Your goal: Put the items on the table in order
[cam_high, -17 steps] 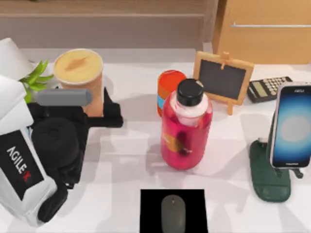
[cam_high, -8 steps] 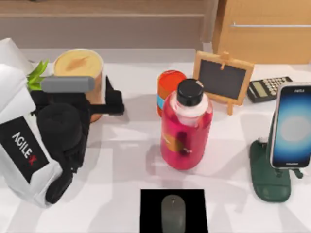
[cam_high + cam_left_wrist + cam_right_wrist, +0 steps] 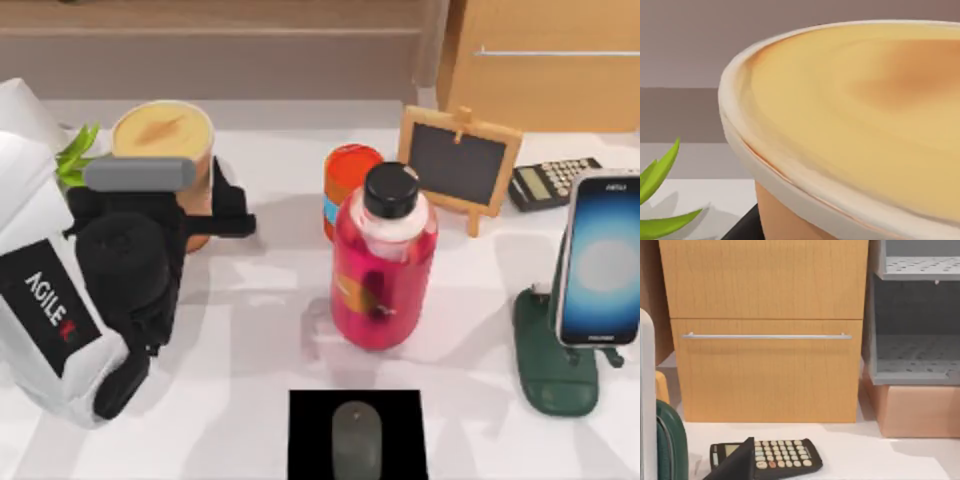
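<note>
The white table [image 3: 260,330] carries a scatter of things. At its left, the left arm's gripper [image 3: 200,205] sits against the orange cup [image 3: 165,150] with the tan lid, black fingers on either side of the cup's body. A green plant [image 3: 75,158] pokes out just behind the arm. Near the middle stands a red bottle [image 3: 383,262] with a black cap, an orange can [image 3: 350,180] just behind it. A grey mouse [image 3: 357,438] lies on a black pad [image 3: 305,425] at the front edge. On the right, a phone [image 3: 602,262] leans upright in a green stand [image 3: 550,360], with a small chalkboard [image 3: 458,165] and a calculator [image 3: 550,182] behind.
</note>
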Robot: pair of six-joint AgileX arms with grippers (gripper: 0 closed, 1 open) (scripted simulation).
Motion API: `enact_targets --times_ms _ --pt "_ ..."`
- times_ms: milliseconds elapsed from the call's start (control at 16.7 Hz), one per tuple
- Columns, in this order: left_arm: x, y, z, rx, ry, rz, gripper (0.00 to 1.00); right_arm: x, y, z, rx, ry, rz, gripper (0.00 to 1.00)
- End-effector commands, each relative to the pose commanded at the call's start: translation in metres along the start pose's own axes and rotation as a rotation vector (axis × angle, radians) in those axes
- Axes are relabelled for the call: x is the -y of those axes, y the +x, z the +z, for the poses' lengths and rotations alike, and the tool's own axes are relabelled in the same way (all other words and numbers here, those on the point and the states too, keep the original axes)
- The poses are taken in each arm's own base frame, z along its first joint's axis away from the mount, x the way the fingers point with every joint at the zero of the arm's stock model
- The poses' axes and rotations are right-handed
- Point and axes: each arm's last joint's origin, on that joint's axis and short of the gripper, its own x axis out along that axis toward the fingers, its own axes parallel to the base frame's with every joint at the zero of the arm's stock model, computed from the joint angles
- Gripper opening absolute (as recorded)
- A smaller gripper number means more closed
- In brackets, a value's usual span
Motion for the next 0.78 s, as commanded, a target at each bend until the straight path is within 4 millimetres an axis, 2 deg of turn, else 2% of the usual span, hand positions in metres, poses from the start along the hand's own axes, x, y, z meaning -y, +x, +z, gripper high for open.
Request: enact_targets --times_ms 420,780 --pt "0.0 0.0 0.0 0.0 0.0 0.0 0.02 0.0 0.0 0.0 0.0 0.0 0.0 1.0" --pt "0.0 0.0 0.0 0.0 0.0 0.0 0.0 0.0 0.0 0.0 0.0 0.0 0.0 1.0"
